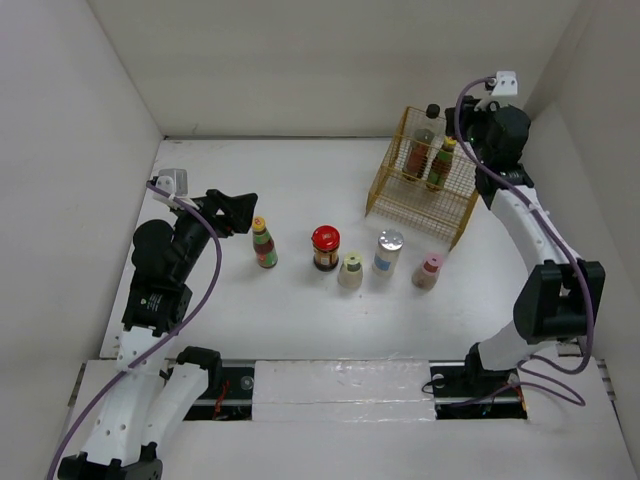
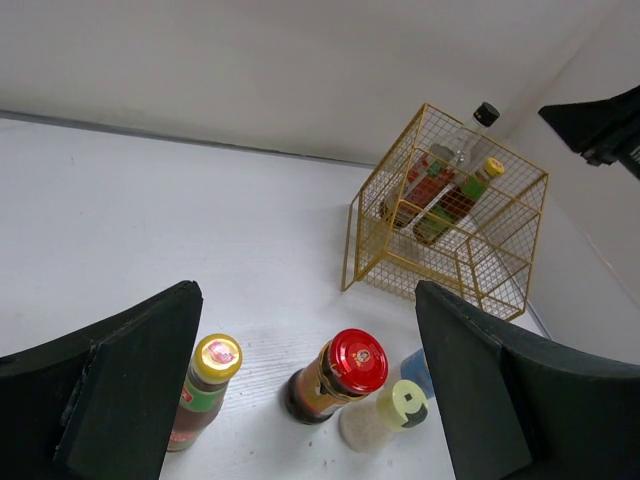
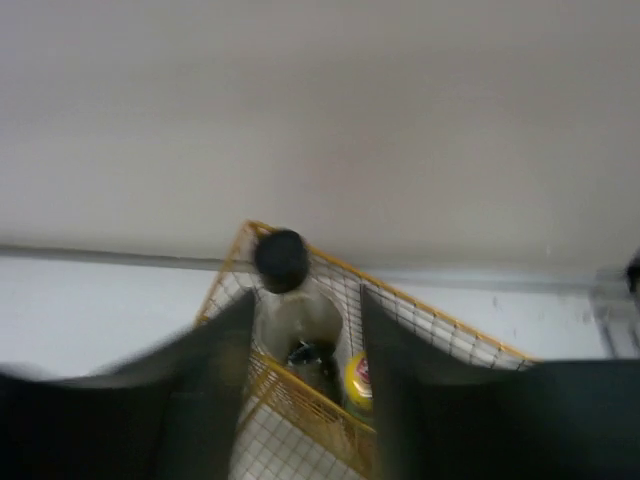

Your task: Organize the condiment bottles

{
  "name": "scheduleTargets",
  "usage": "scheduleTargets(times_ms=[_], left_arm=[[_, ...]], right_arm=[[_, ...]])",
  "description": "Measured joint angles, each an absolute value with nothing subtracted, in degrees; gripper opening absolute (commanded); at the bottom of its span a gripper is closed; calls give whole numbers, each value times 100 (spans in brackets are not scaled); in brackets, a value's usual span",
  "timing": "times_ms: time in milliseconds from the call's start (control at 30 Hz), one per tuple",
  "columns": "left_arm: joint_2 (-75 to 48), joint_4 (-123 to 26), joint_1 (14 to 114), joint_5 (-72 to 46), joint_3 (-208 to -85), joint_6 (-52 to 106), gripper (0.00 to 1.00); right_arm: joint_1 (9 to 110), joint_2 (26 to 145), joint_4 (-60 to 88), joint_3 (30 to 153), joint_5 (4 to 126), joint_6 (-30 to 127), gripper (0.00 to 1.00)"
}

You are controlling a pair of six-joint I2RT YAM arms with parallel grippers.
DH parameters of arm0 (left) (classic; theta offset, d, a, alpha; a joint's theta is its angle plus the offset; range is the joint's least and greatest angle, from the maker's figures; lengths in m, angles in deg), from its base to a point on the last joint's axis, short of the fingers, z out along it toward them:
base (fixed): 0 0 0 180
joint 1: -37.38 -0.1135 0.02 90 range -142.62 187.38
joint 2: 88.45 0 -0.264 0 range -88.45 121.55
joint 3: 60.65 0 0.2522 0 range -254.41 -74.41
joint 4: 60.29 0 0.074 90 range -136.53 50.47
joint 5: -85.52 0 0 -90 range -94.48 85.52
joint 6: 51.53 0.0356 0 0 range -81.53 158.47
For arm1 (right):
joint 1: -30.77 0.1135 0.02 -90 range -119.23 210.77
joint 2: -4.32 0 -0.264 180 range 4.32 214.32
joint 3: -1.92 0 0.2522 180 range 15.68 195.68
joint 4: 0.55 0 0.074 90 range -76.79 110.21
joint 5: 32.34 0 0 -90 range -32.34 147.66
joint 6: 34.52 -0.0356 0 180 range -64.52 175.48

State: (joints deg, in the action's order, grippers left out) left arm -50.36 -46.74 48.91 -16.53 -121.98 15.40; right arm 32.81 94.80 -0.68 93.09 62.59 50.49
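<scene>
Five condiment containers stand in a row on the table: a yellow-capped green-label bottle (image 1: 264, 243), a red-lidded jar (image 1: 325, 248), a green-topped shaker (image 1: 351, 269), a silver-topped shaker (image 1: 389, 252) and a pink-topped shaker (image 1: 429, 271). The black-capped bottle (image 1: 425, 140) and the second yellow-capped bottle (image 1: 441, 163) stand in the yellow wire basket (image 1: 400, 200). My left gripper (image 1: 240, 212) is open and empty, just left of and above the yellow-capped bottle (image 2: 205, 395) and red-lidded jar (image 2: 340, 375). My right gripper (image 3: 305, 330) is partly open and empty above the basket, over the black-capped bottle (image 3: 288, 290); this view is blurred.
White walls close in the table at the back and both sides. The basket (image 2: 450, 260) sits at the back right, close to the right arm. Bare table lies at the left and behind the row of containers.
</scene>
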Motion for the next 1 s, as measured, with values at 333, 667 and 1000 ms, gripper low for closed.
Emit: scheduleTargets(times_ms=[333,667,1000], left_arm=[[-5032,-4672,4891,-1620,-12198,1536,83],[-4877,-4235,4876,-344,-12200,1134,83],[-4888,-4182,4813,-195,-12200,968,83]], right_arm=[[5561,9430,-302,9320,8296,5709,66],[7093,10284,129,9189,9398,6583,94],[7803,11626,384,10168,9406,6666,94]])
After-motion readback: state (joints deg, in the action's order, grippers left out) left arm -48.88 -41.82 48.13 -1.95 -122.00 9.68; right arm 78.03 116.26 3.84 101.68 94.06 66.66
